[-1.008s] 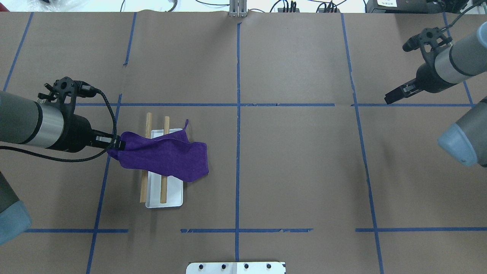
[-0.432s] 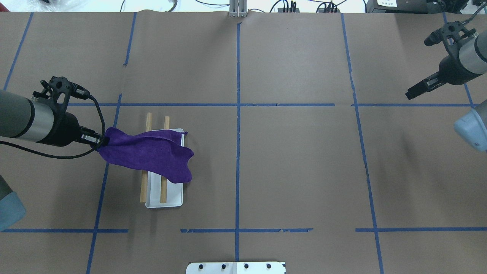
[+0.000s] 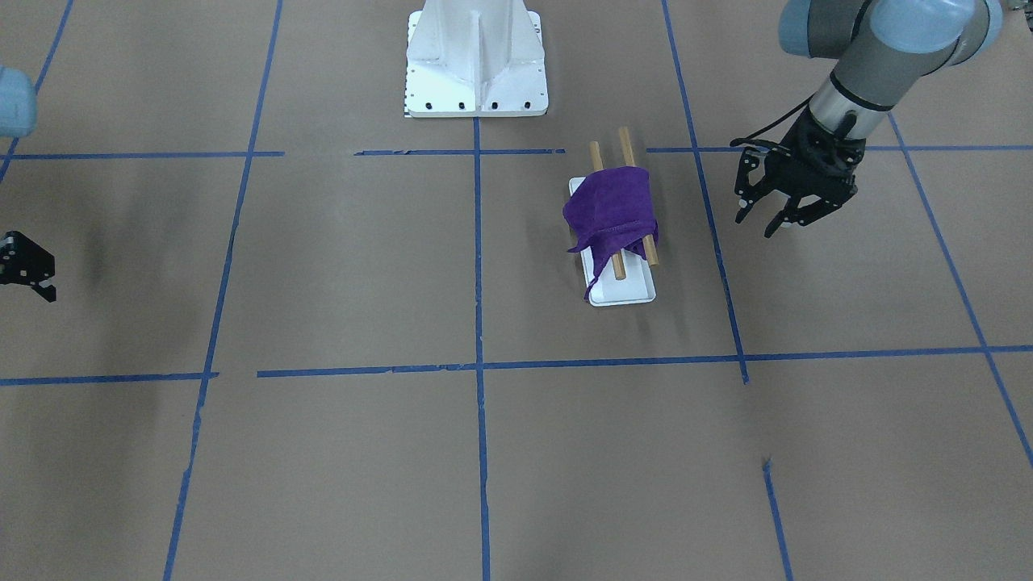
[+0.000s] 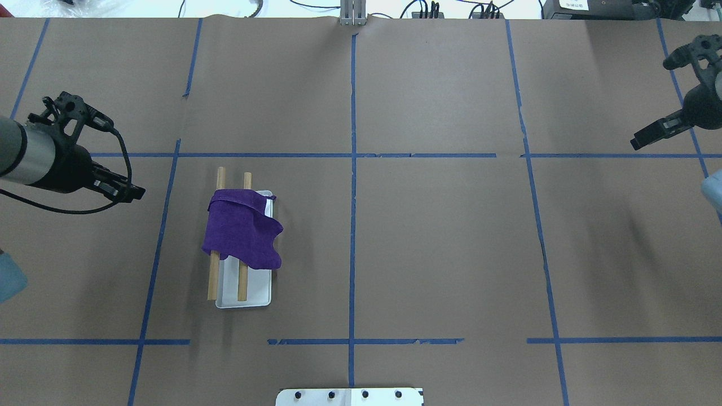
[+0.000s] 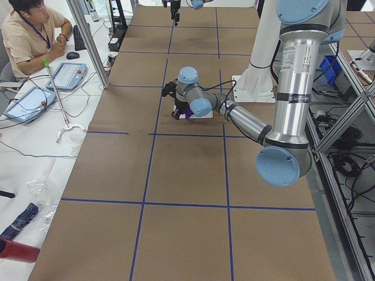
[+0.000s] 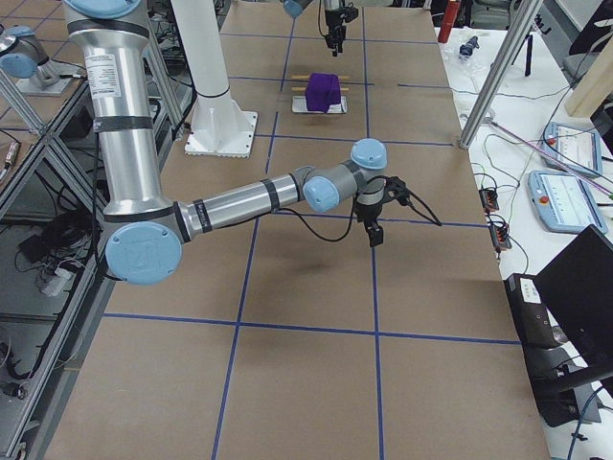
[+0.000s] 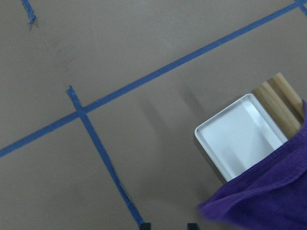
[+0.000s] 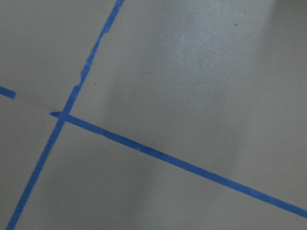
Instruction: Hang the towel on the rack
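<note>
The deep-purple towel (image 4: 242, 231) lies draped across both wooden rods of the rack (image 4: 213, 282), and one edge hangs over the white base (image 4: 254, 293). It shows the same way in the front view, the towel (image 3: 611, 210) on the rack (image 3: 625, 290). My left gripper (image 4: 138, 193) is open and empty, well to the left of the rack and apart from the towel; its spread fingers show in the front view (image 3: 767, 224). The left wrist view shows the towel's edge (image 7: 268, 196) and the base (image 7: 240, 143). My right gripper (image 4: 637, 144) is wide open and empty at the far right edge.
The robot's large white bolted pedestal (image 3: 476, 81) stands at the near middle of the table. Blue tape lines (image 4: 352, 169) cross the brown table cover. An operator (image 5: 29, 35) sits beyond the table's far side.
My left gripper let go of the towel and drew back to the left. The towel settled across the rods. My right arm moved further right, toward the table's edge.
</note>
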{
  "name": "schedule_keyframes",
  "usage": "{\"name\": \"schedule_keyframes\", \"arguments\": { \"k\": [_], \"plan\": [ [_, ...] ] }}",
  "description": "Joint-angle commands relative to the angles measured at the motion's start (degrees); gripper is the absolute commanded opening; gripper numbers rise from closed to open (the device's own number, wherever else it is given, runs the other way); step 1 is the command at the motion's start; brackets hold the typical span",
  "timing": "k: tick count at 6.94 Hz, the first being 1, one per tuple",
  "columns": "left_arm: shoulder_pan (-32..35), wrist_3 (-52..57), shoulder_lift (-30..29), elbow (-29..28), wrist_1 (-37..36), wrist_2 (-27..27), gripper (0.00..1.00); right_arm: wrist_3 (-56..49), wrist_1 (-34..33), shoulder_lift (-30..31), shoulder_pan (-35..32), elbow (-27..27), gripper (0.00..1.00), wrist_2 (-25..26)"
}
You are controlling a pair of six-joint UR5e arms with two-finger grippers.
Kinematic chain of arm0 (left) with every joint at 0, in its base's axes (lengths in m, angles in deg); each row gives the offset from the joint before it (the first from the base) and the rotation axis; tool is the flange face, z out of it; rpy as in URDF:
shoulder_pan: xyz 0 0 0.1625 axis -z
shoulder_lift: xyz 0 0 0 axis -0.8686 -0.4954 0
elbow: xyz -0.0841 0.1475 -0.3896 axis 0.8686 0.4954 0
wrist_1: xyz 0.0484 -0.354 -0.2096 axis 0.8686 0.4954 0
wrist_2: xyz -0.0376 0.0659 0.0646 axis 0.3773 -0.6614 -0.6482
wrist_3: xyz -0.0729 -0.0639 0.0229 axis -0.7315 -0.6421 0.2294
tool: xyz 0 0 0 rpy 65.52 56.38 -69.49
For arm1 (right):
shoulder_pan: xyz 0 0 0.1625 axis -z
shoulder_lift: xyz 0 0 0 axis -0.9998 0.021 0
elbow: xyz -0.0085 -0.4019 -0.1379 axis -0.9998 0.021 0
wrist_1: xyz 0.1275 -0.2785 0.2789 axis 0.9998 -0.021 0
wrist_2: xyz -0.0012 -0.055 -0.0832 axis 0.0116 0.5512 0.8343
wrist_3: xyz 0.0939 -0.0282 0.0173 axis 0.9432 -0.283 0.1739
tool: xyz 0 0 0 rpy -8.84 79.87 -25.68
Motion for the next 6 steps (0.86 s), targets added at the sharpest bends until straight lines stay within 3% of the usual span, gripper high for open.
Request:
{"name": "schedule_keyframes", "arguments": {
  "k": [1, 2, 4, 5, 6],
  "plan": [
    [7.1, 1.8, 3.0, -3.0, -0.5, 10.3, 1.0, -0.4, 0.1, 8.5, -4.8, 0.5, 1.0, -0.2],
    [10.7, 1.9, 5.0, -4.7, -1.5, 10.5, 1.0, -0.3, 0.3, 9.8, -10.4, 4.7, 1.0, -0.6],
    [17.2, 8.0, 8.8, -8.3, -2.3, 10.5, 1.0, -3.5, 0.0, 10.7, -18.7, 9.1, 1.0, -8.4],
    [21.1, 18.1, 9.2, -10.3, -7.7, 10.6, 1.0, -3.5, -0.6, 11.1, -20.8, 8.9, 1.0, -9.0],
    [25.2, 27.2, 8.6, -10.3, -19.1, 10.3, 1.0, -3.5, -4.2, 10.7, -21.4, 8.7, 1.0, -8.2]
  ]
}}
